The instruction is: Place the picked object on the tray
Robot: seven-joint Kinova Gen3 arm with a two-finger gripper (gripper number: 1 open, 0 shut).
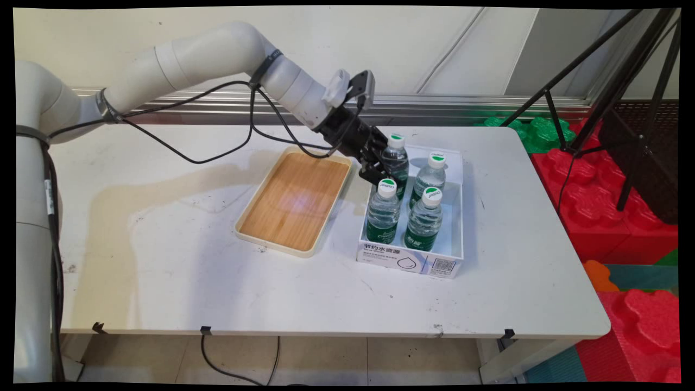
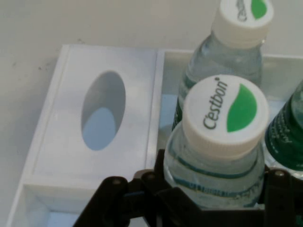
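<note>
Clear glossy plastic bottles point(image 1: 395, 163), matt white box point(image 1: 412, 263), wood-grain tray point(image 1: 296, 200).

Fingers point(image 2: 277, 189) cut off by bottom edge (grip on bottle point(image 2: 215, 165) perhaps closed).

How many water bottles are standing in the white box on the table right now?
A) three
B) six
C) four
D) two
C: four capped water bottles stand in the white box, two at the back and two at the front, with the gripper at the back left one.
</note>
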